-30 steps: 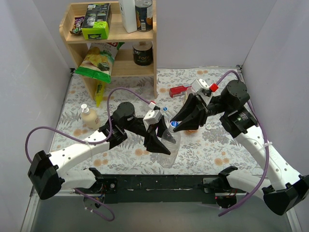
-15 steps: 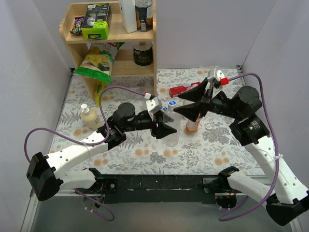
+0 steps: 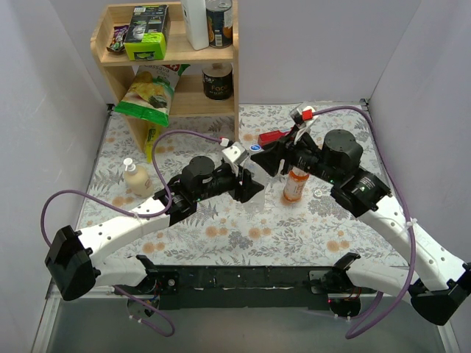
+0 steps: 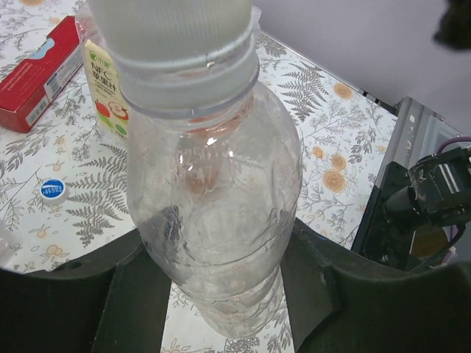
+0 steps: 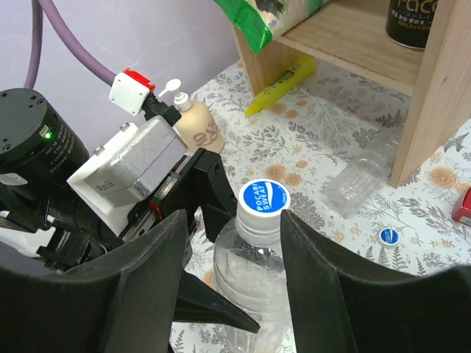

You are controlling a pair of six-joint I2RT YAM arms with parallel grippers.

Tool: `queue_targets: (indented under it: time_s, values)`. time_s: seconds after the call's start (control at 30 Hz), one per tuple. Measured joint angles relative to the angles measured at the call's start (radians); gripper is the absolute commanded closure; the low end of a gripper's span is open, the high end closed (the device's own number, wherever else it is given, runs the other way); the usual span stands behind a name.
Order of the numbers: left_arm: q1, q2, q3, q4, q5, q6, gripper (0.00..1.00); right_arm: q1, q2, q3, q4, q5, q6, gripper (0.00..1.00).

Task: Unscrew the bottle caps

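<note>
My left gripper (image 3: 249,187) (image 4: 221,294) is shut on a clear colourless bottle (image 3: 255,193) (image 4: 213,206) and holds it upright near the table's middle. Its blue-and-white cap (image 3: 255,148) (image 5: 263,198) is on the neck. My right gripper (image 3: 268,158) (image 5: 235,220) is open, with its fingertips still short of that cap. A bottle with orange liquid (image 3: 296,184) (image 4: 103,88) stands just right of the held bottle. A second clear bottle (image 5: 364,176) lies by the shelf foot. A loose blue cap (image 4: 53,190) (image 5: 388,236) lies on the table.
A wooden shelf (image 3: 173,55) with tins, boxes and a snack bag stands at the back left. A red box (image 3: 274,137) lies behind the bottles. A small lotion bottle (image 3: 136,176) stands at the left. Walls close in both sides.
My left gripper has brought the clear bottle from a tilt near the front to upright, farther back. My right gripper has swung back and is now just short of its cap.
</note>
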State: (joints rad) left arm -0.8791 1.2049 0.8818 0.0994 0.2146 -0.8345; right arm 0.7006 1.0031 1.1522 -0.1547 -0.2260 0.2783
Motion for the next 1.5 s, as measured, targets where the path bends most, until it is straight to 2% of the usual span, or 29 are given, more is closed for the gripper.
queue_targets:
  time_s: [0.43, 1.0, 1.13, 1.3, 1.4, 1.43, 1.5]
  values:
    - [0.000, 0.002, 0.003, -0.019, -0.021, 0.002, 0.60, 0.042, 0.069, 0.035, -0.009, 0.112, -0.024, 0.39]
    - [0.000, 0.002, 0.004, -0.016, -0.020, 0.005, 0.60, 0.048, 0.112, 0.037, 0.023, 0.059, -0.021, 0.40]
    - [0.000, 0.002, 0.009, -0.018, -0.015, 0.005, 0.60, 0.048, 0.123, 0.037, 0.041, 0.051, -0.022, 0.48]
    - [0.000, 0.002, 0.010, -0.021, 0.000, 0.008, 0.60, 0.046, 0.141, 0.037, 0.059, 0.046, -0.026, 0.53]
    - [0.000, 0.002, 0.010, -0.022, 0.006, 0.010, 0.60, 0.044, 0.144, 0.037, 0.063, 0.043, -0.033, 0.62]
    - [0.000, 0.002, 0.010, -0.021, 0.010, 0.011, 0.60, 0.042, 0.144, 0.037, 0.063, 0.042, -0.036, 0.70]
    - [0.000, 0.002, 0.010, -0.018, 0.014, 0.013, 0.60, 0.039, 0.144, 0.037, 0.066, 0.035, -0.041, 0.80]
